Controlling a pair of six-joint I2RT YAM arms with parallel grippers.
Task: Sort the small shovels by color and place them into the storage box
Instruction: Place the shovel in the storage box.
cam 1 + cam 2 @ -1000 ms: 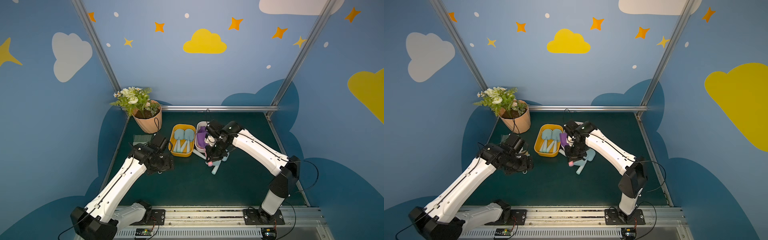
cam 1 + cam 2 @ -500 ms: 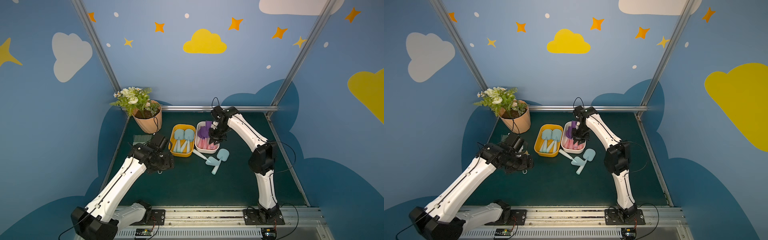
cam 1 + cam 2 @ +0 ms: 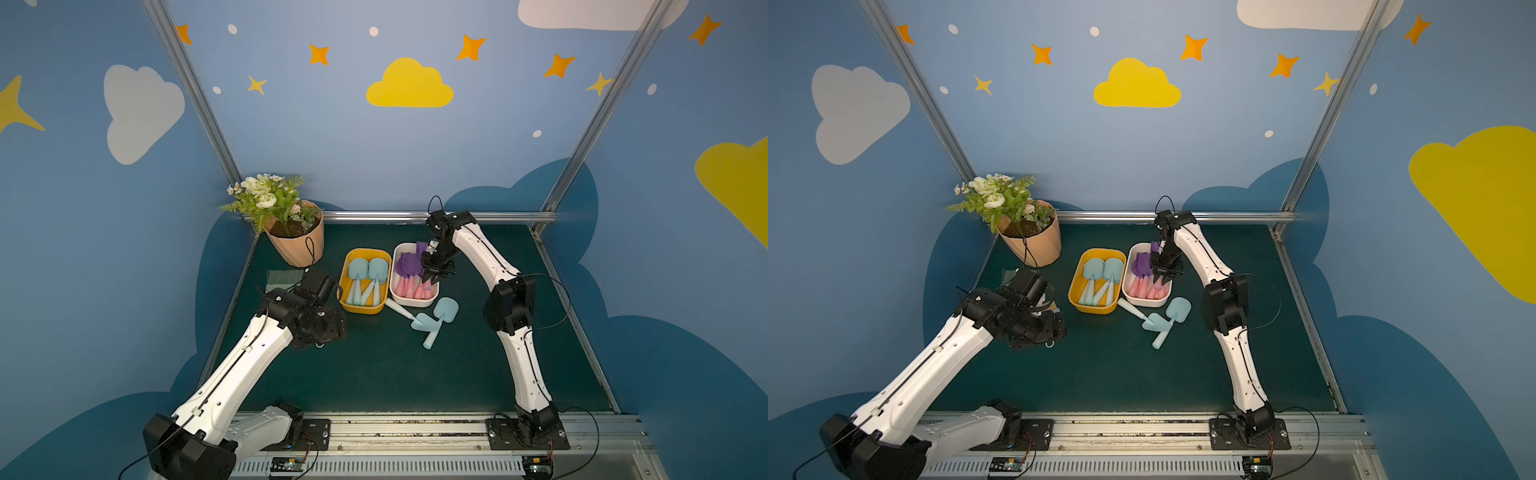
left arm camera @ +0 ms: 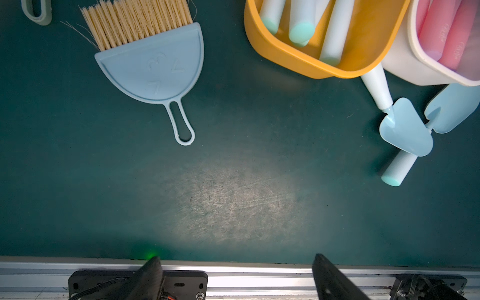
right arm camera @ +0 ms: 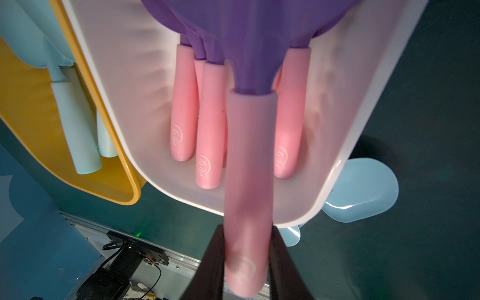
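Green bench (image 3: 374, 374) below, your right fingers (image 5: 213, 259) clamped the purple shovel (image 5: 249, 155) above the white tub (image 5: 124, 78); lowering it flat beside its mates looked best. Left fingers (image 4: 148, 275) gaped, empty.

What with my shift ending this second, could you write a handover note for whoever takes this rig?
Right pincer: shut on a purple shovel, over the white tub, not released.
Left pincer: open, empty, above the mat.
Done: other purple shovels lie in the white tub; blue shovels in the yellow tub.
Left: drop the held one; move two loose blue shovels from the mat into yellow.
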